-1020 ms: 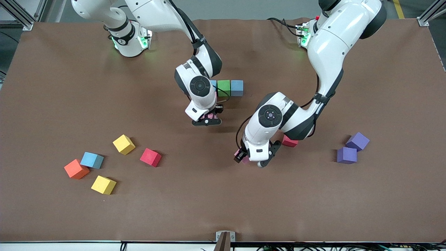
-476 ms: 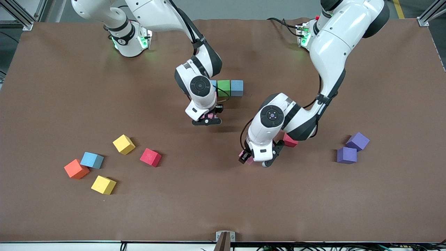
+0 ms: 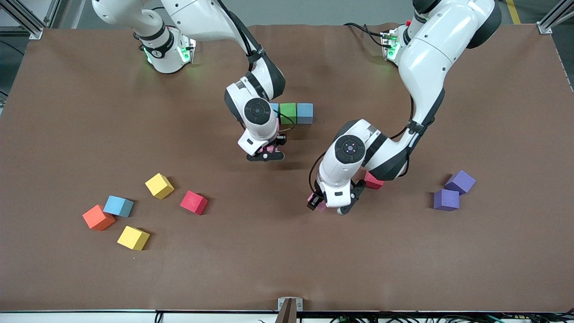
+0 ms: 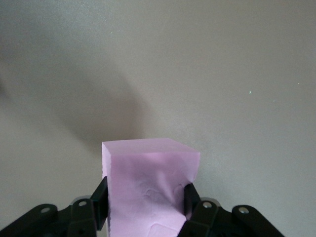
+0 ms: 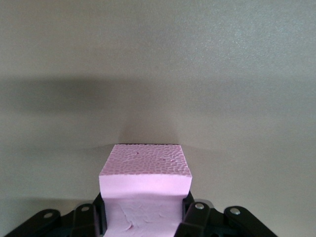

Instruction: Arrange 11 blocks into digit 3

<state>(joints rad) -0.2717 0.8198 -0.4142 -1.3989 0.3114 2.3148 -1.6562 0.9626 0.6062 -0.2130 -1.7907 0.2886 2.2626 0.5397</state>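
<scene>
A pink block was gripped by the left gripper well above the table beside a red block. Another pink block was clamped by the right gripper, near the blue–green–blue row of 3.

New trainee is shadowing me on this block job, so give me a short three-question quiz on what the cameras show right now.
1. True or false: each gripper is shut on a pink block.
2. Which block sits between the two light blue ones in the row by the right arm? A) yellow B) green C) red
3. Fill in: the orange cube touches a ____ block.

Key:
1. True: left gripper holds a pink block; right gripper holds another pink block.
2. B, the green block.
3. Light blue, beside the orange cube.
</scene>
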